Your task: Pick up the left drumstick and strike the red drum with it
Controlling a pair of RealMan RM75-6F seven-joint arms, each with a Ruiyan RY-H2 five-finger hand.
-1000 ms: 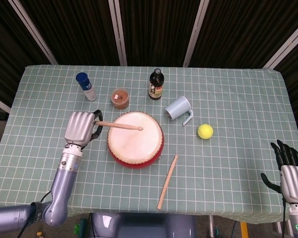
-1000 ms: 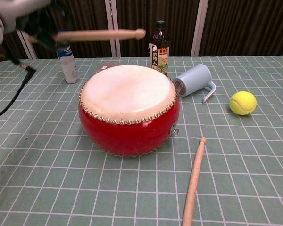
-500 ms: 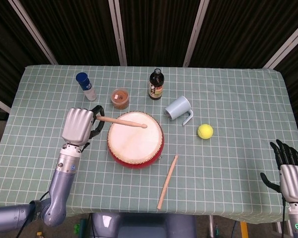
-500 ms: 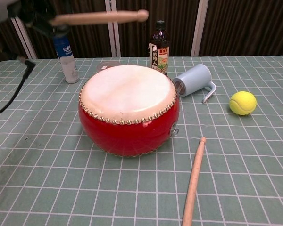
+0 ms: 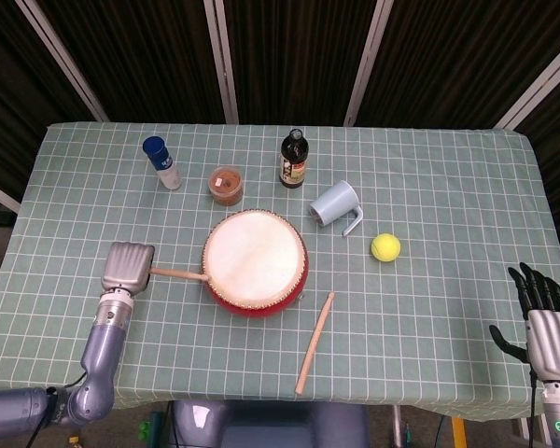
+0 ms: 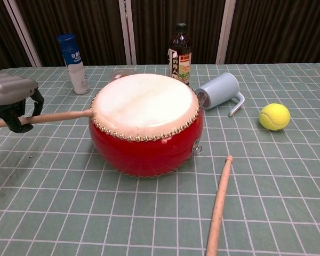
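We see the left drumstick (image 6: 48, 117) grasped in the left hand (image 5: 128, 267), held roughly level at the drum's left side, with its tip at the rim of the red drum (image 6: 146, 124); in the chest view the tip appears to touch the edge near the studded band, though we cannot tell whether it rests there or only meets it. The stick is gripped near its butt, so most of its length reaches toward the drum, which we judge gives the swing room and keeps the hand off the shell. The drum sits upright near the middle of the desk (image 5: 429, 187), its pale skin facing up. A second drumstick (image 5: 315, 343) lies flat on the checked cloth in front of the drum and to its right, apart from it and untouched. Behind the drum stand a dark sauce bottle (image 5: 293, 160), a small jar with brownish contents (image 5: 226, 185) and a blue-capped bottle (image 5: 161, 162); a light-blue mug (image 5: 336, 204) lies on its side just beside the drum's far right, and a tennis ball (image 5: 385, 246) rests further right. The right hand (image 5: 541, 317) hangs at the desk's near right corner, well apart from everything, fingers apart and holding nothing. We judge the pickup done; whether a clean strike on the skin has landed cannot be read here.
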